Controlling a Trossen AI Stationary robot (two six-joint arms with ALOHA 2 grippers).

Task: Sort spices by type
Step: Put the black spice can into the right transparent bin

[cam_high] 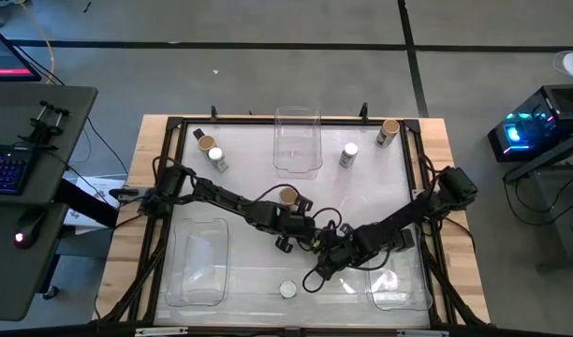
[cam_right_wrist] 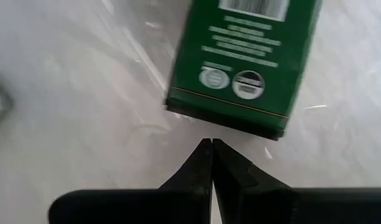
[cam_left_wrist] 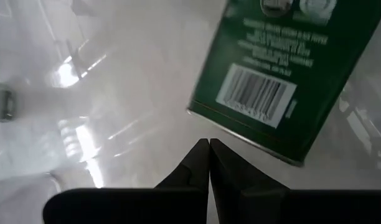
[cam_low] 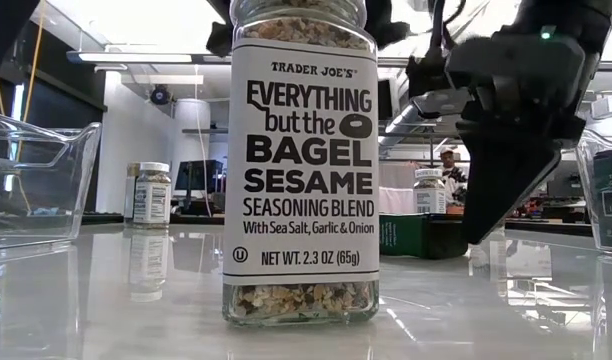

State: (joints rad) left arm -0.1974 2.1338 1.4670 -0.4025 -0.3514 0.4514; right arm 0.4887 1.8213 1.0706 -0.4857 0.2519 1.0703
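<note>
Green box (cam_left_wrist: 277, 68) lies flat on the glossy white table (cam_high: 249, 168) mid-table, cut off in both wrist views, hidden under the arms from above. Left claw (cam_left_wrist: 209, 144) and right claw (cam_right_wrist: 211, 143) both hover just beside it, clenched and empty. Bagel seasoning jar (cam_low: 301, 160) blocks the middle of the low view; lid cropped. Other jars (cam_high: 348, 154) sit near the back edge.

The seasoning jar (cam_low: 300, 165) loses its lid to the low view's top edge, and the green box (cam_left_wrist: 284, 74) is cropped in both wrist views.
</note>
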